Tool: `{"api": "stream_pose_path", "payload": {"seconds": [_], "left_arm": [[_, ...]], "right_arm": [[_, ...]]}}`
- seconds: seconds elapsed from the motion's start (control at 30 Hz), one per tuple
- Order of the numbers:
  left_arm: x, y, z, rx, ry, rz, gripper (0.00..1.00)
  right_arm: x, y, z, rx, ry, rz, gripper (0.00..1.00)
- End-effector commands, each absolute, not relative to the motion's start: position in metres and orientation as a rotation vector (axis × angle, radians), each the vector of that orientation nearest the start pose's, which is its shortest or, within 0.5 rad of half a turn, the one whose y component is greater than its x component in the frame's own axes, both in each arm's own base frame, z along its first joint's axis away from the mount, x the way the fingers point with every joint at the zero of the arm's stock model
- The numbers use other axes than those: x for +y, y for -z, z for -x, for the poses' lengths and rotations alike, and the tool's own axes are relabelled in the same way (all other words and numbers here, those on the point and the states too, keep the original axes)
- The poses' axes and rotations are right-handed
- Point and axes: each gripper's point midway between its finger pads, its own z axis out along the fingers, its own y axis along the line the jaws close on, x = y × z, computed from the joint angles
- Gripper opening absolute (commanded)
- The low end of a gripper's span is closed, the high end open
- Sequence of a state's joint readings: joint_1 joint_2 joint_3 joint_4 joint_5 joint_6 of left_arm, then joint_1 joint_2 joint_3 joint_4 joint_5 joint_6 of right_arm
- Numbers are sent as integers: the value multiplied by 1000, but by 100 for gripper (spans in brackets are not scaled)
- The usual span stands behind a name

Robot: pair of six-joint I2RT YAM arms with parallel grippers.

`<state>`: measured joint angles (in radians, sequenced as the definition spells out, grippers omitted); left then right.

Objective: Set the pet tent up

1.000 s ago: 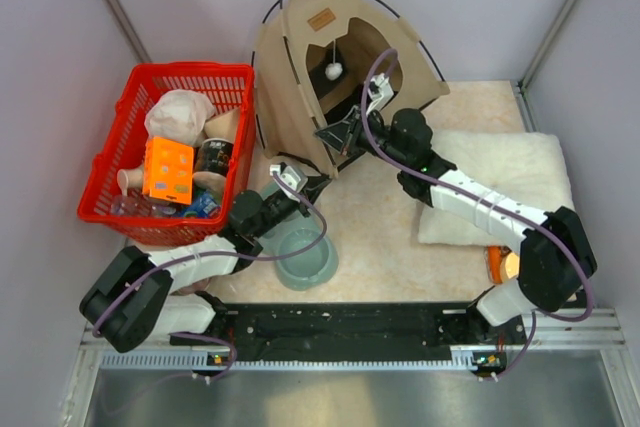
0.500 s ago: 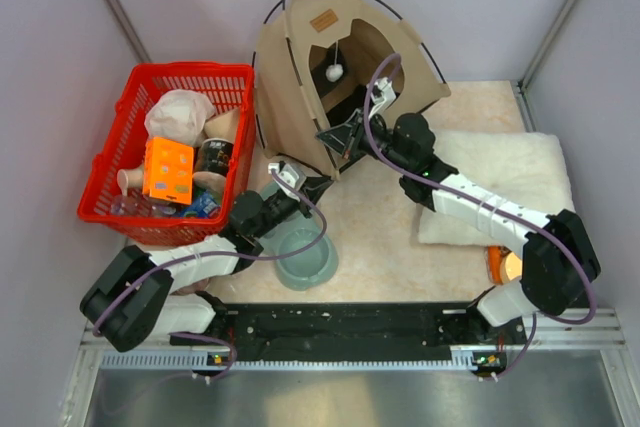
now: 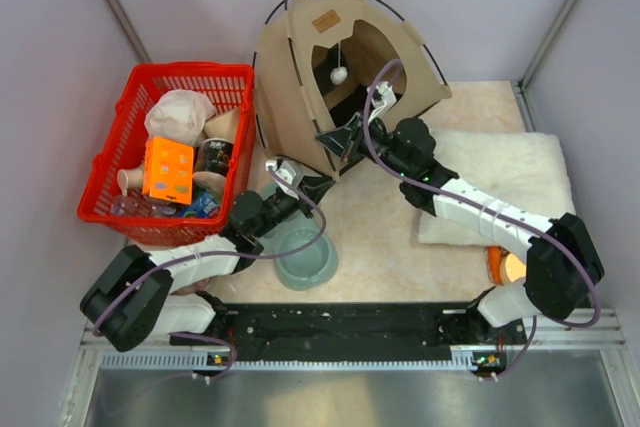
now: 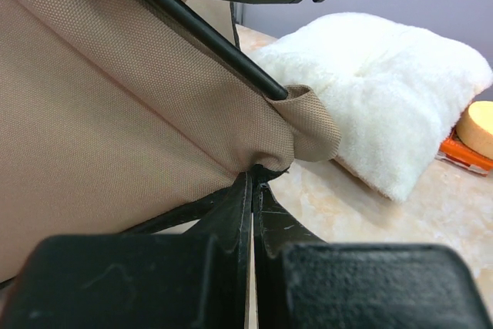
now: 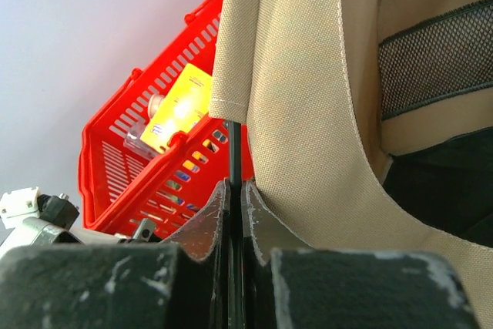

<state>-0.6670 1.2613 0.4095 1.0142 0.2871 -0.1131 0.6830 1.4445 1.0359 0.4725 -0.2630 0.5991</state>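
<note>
We saw one pet tent point(image 3: 290, 67) upright at far centre. Two grippers met its near corner: the left gripper point(image 4: 252, 180) was clenched on the fabric, the right gripper point(image 5: 233, 185) clamped on one thin pole point(image 5: 233, 148).

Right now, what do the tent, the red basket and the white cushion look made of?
The pet tent: tan woven fabric, matte; fine weave shows. The red basket: likely plastic, glossy moulded lattice. The white cushion: plush fleece-like pile, probably synthetic.
</note>
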Motion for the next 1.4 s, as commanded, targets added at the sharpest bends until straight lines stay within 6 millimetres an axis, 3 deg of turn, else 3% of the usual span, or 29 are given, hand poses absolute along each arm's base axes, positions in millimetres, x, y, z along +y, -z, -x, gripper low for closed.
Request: {"api": "stream_pose_path", "payload": {"seconds": [0.0,0.4,0.8,1.17,1.37], "left_arm": [[-308,-236,-237,1244,1051,-700,0],[-309,-261,-236,1187,1119,-633,0],[-311,-280,-224,1131,1188,-650,0],[-307,-286,-228,1135,1175,-624,0],[-304,-292,-228,1123,1180,-619,0]], "right_arm": [[332,-346,-339,1487,-1102,218,0],[336,-336,-316,1507,-1083,289,0],[333,-316,-320,1548,-1029,285,0],[345,-306,-281,1547,-1049,422,0],[340,-288,-281,1594,-1005,415,0]]}}
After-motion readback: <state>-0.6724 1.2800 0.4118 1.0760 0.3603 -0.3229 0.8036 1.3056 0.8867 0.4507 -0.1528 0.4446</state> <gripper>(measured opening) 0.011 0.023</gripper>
